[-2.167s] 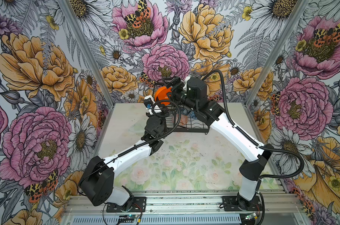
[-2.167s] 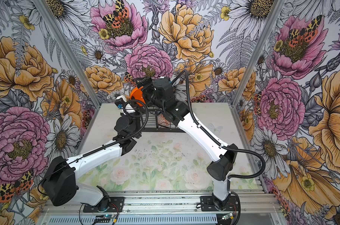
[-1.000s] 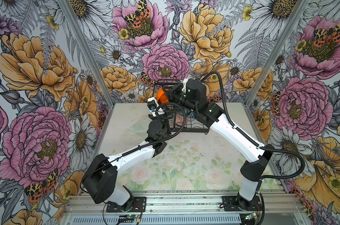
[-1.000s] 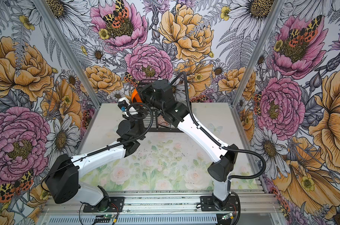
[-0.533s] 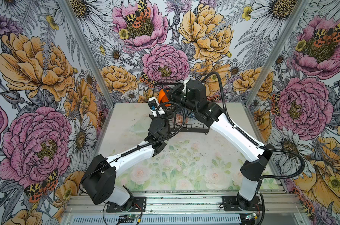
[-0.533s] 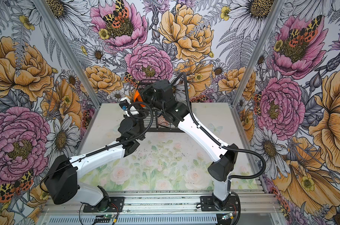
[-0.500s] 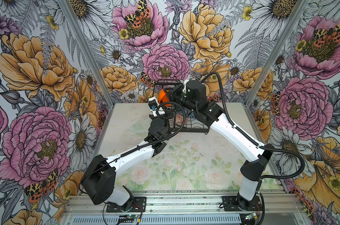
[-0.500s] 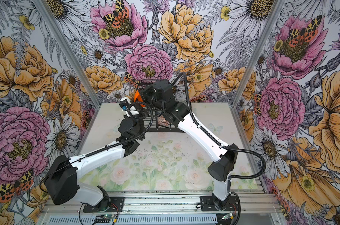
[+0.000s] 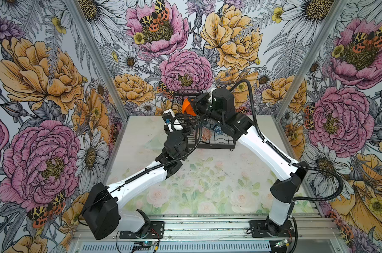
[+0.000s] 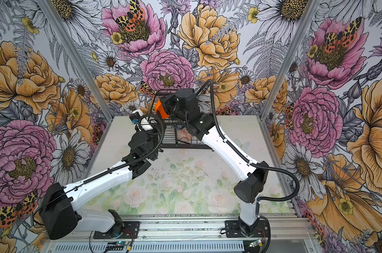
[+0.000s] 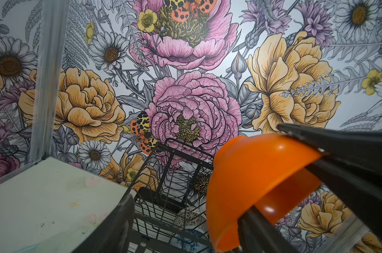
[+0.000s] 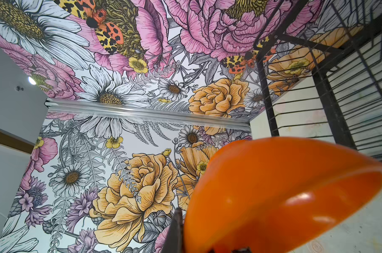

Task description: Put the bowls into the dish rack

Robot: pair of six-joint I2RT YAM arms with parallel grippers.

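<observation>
My right gripper (image 9: 195, 106) is pinched shut on the rim of the plain orange bowl (image 9: 187, 107), holding it tipped in the air beside the upper basket of the dish rack (image 9: 214, 142). My left gripper (image 11: 189, 208) is spread wide and holds nothing. An orange-white bowl (image 9: 205, 134) and a dark-and-white bowl (image 11: 190, 215) already sit in the rack's base, so I judge loading well along, with this bowl not yet placed.

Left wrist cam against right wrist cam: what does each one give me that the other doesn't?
Left wrist only: the right end effector clamped across the rim of the orange bowl, and a patterned bowl in the dish rack. Right wrist only: a bright lamp outside the enclosure. Both: the orange bowl close up and the dish rack's black wires.
</observation>
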